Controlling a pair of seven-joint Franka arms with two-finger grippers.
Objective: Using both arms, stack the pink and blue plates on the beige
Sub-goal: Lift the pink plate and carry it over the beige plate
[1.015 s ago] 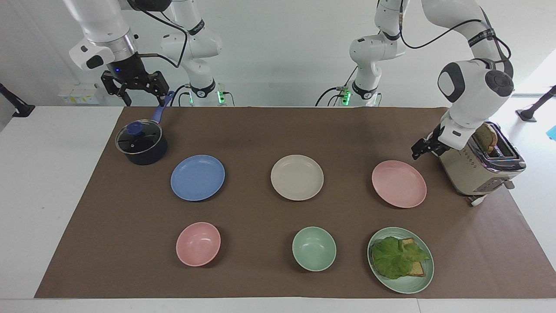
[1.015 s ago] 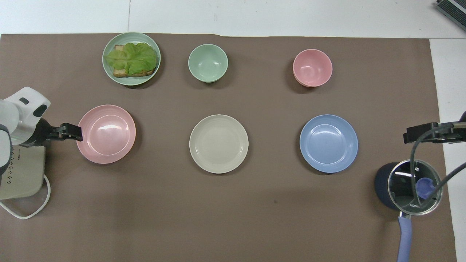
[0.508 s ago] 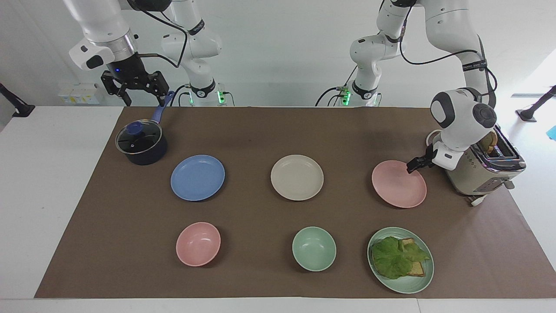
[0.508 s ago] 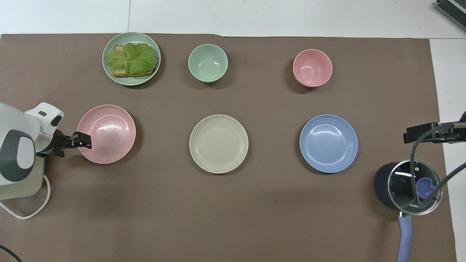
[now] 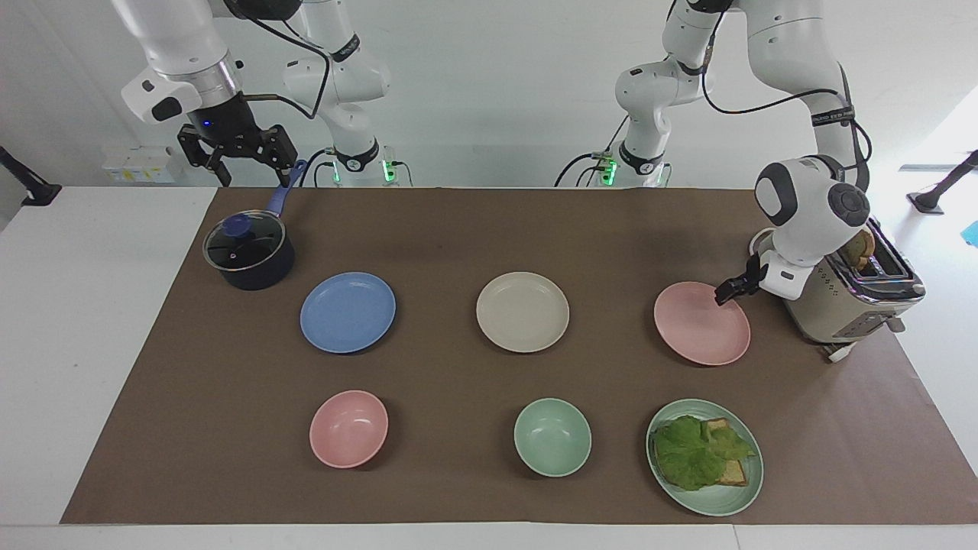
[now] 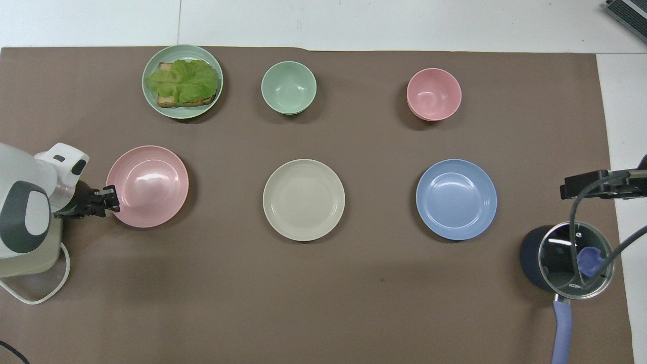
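The pink plate (image 5: 699,325) (image 6: 149,186) lies flat on the mat at the left arm's end of the table. My left gripper (image 5: 724,292) (image 6: 110,198) is low at its rim, on the side toward the toaster, shut on that rim. At the middle sits the beige plate (image 5: 523,312) (image 6: 304,199), and the blue plate (image 5: 348,312) (image 6: 456,199) lies toward the right arm's end. Both are untouched. My right gripper (image 5: 238,162) (image 6: 568,188) waits open and holding nothing, raised near the pot.
A beige toaster (image 5: 848,294) stands right beside the left arm's wrist. A lidded dark pot (image 5: 248,252) with a blue handle is by the blue plate. Farther out are a pink bowl (image 5: 348,428), a green bowl (image 5: 552,437) and a green plate with sandwich (image 5: 704,456).
My left arm came down from beside the toaster to the pink plate's rim and its fingers closed there. The plate stayed put. The right arm has not moved.
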